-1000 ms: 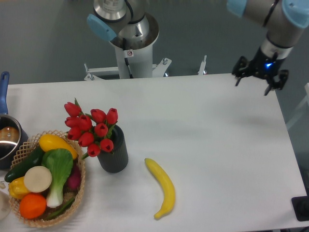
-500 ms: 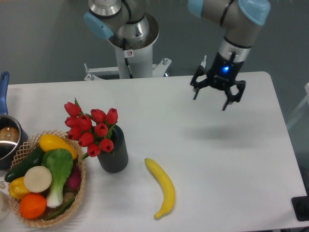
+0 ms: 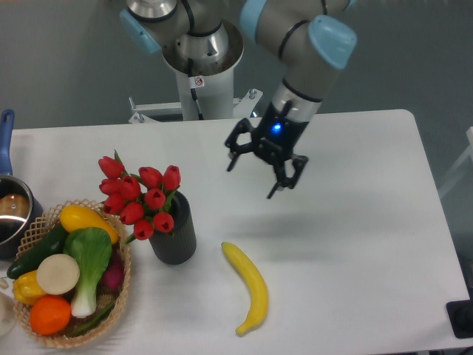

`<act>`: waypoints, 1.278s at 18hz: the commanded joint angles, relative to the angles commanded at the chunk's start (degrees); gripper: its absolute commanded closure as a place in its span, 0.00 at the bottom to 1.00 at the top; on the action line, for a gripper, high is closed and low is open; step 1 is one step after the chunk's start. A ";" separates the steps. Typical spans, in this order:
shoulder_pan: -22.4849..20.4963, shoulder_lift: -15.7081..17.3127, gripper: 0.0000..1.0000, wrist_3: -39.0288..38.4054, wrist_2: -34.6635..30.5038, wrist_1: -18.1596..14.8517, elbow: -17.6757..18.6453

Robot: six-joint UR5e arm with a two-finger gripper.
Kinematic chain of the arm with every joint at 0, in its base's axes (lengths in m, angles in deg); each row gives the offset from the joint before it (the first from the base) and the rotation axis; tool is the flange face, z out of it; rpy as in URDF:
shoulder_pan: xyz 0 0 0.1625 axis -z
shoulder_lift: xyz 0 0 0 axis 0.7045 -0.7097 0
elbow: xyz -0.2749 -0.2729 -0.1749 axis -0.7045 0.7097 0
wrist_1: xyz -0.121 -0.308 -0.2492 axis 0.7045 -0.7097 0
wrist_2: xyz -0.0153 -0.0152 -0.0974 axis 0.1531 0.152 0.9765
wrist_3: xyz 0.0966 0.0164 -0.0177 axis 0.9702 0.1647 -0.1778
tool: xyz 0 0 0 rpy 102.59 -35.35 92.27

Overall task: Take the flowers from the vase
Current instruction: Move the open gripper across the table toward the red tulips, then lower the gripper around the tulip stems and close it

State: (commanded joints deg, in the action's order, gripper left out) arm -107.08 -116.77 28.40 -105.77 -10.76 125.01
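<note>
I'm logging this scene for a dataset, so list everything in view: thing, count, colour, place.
flowers: about nine, red tulip buds, in the vase
vase: one, dark grey, left of centre
banana: one, yellow, front centre
basket: one, woven tan, front left, holding mixed produce
pot: one, metal with blue handle, left edge
table: one, white
arm base: one, grey, behind table
gripper: one, black, open, above table right of the flowers

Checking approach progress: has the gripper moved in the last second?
Yes. The gripper has swung left from the table's far-right edge toward the vase; it is now open above the table, right of the flowers.
</note>
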 joint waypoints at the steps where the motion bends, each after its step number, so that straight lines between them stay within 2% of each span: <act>1: 0.00 1.49 0.00 0.26 1.06 0.00 1.57; 4: 0.44 3.96 0.00 1.49 4.83 1.14 4.57; 5: 0.87 3.62 0.00 1.58 5.46 2.45 4.58; 9: 5.00 0.02 0.00 0.18 6.78 11.23 4.40; 11: 5.80 -1.56 0.00 -1.05 6.87 14.05 4.31; 13: 7.20 -2.18 0.00 -1.49 6.87 14.68 3.96; 19: 8.88 -1.22 0.00 -6.76 6.87 15.03 4.40; 21: 9.14 -1.31 0.20 -6.94 6.87 15.29 4.57; 23: 9.49 -1.22 0.29 -7.38 6.87 15.29 4.58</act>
State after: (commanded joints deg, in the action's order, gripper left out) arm -97.59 -117.99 21.02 -98.90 4.53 129.58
